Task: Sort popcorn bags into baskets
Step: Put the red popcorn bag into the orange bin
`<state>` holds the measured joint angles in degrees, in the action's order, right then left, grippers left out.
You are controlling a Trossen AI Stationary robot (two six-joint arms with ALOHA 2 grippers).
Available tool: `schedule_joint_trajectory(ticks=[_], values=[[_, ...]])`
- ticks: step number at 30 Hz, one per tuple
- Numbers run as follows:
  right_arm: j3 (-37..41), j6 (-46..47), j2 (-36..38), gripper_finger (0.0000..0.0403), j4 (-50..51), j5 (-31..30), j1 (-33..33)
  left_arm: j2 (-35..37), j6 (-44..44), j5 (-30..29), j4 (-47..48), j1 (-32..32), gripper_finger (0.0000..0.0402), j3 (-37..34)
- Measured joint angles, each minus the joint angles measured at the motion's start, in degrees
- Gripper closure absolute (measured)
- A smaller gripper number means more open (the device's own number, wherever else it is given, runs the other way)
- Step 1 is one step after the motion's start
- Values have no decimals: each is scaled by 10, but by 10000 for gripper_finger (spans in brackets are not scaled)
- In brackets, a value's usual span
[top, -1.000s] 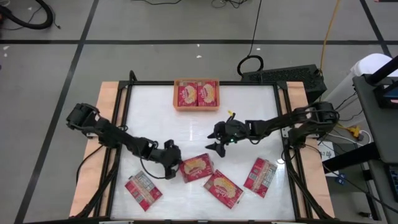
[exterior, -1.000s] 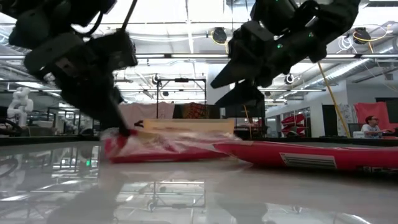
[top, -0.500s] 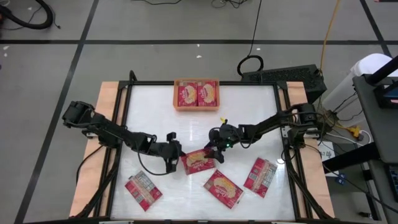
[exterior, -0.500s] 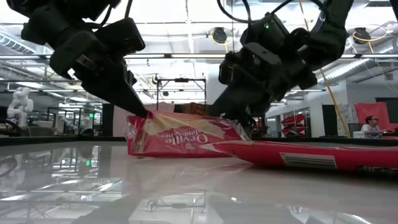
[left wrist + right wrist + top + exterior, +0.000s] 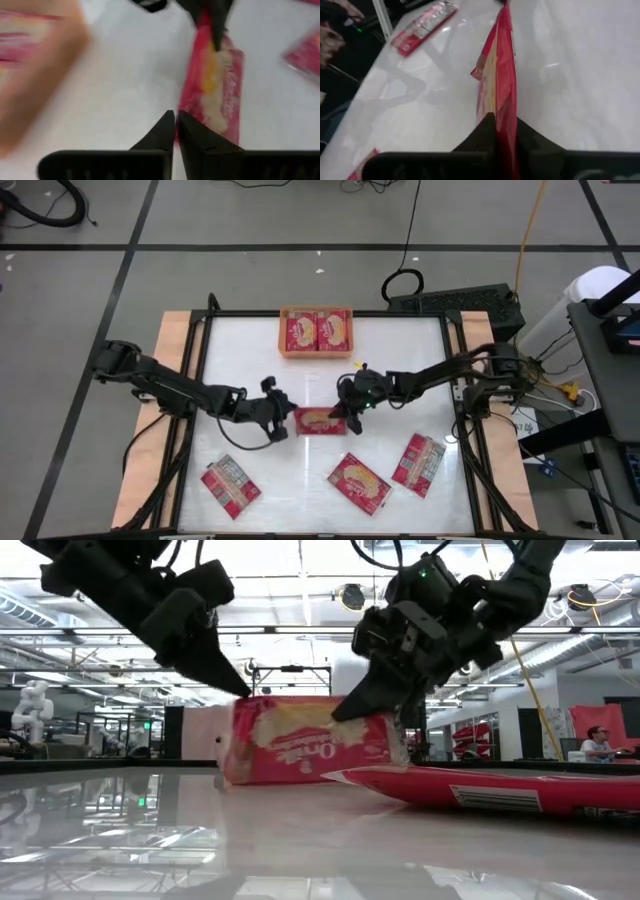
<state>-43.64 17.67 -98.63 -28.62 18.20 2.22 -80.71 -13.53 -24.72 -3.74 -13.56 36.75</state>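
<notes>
This is a robotics lab in a large, open industrial hall. The low view looks past the white tabletop (image 5: 300, 850) into a wide room with exposed ceiling pipes and ducts (image 5: 300, 635), round overhead lamps (image 5: 351, 595), dark metal frame rigs (image 5: 290, 690) and a white humanoid robot (image 5: 30, 705) standing at the far left. A person (image 5: 597, 743) sits at the far right. From above, the table stands on a grey floor (image 5: 250, 270) marked with dark lines, with cables (image 5: 405, 250) trailing across it and a black equipment box (image 5: 465, 302) just beyond the tabletop's far right corner.
</notes>
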Motion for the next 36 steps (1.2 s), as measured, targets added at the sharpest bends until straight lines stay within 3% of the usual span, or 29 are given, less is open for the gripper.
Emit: schedule_joint_trajectory(ticks=[7, 13, 17, 22, 25, 30, 36], values=[[0, -49, 97, 381, 109, -4, 32, 60, -55, -80, 29, 0, 302, -2], [0, -79, 211, 394, 154, -8, 56, 62, -88, -86, 22, -7, 257, -2], [4, -113, 283, 388, 179, -71, 57, 60, -96, -94, -6, -10, 248, -2], [40, -124, 325, 393, 79, -118, 56, 33, -60, -92, -128, -7, 247, -3], [74, -124, 326, 394, -2, -138, 55, 7, -21, -53, -215, -1, 247, -3], [136, -102, 316, 393, -197, -140, 55, -46, 17, -19, -361, 18, 245, -3], [187, -109, 305, 393, -341, -219, 45, -101, 43, 36, -517, 57, 188, -2]])
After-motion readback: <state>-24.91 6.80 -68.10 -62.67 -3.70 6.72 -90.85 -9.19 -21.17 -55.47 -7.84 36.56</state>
